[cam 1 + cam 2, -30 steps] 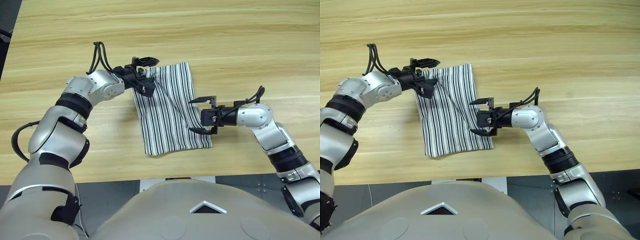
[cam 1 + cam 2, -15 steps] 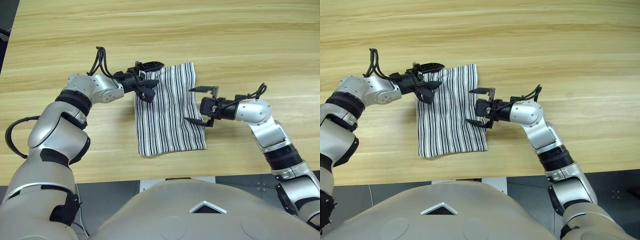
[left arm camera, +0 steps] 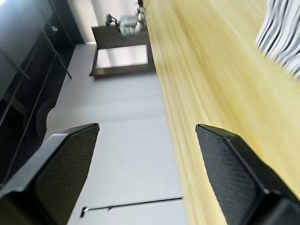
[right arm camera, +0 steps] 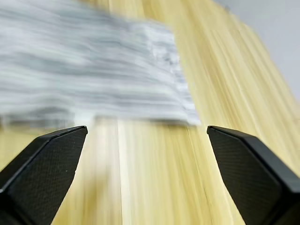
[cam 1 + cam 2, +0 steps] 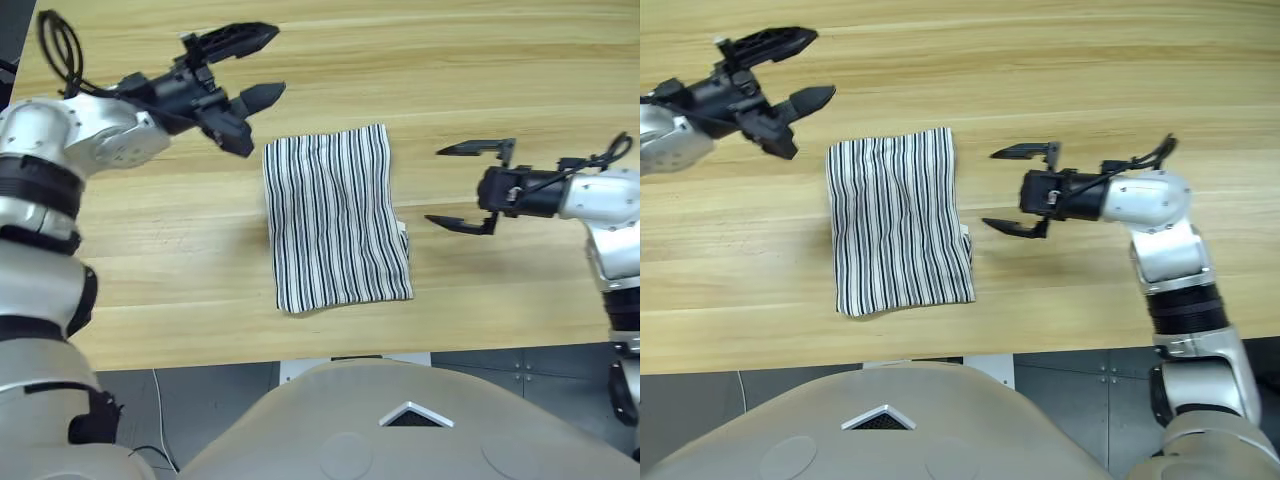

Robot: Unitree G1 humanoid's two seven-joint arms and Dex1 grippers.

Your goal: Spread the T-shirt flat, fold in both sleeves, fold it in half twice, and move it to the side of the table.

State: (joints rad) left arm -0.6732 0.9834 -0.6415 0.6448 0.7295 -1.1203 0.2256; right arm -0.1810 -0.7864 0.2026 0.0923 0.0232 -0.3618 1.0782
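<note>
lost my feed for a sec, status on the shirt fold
Left tool open, right tool open, both off the cloth. Folded black-and-white striped T-shirt flat on light wooden table, between them. Nothing blocking it.

Setting: likely a robotics lab or test room. Wood-grain table (image 5: pixel 500 60) on a plain grey floor (image 3: pixel 126 136); dark racks (image 3: pixel 28 42) alongside; low cabinet (image 3: pixel 122 55) carrying equipment (image 3: pixel 127 22) beyond.

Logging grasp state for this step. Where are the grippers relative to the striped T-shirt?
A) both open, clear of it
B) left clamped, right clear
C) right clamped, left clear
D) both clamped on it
A: the left gripper and right gripper both hang open beside the folded T-shirt, touching no cloth.
</note>
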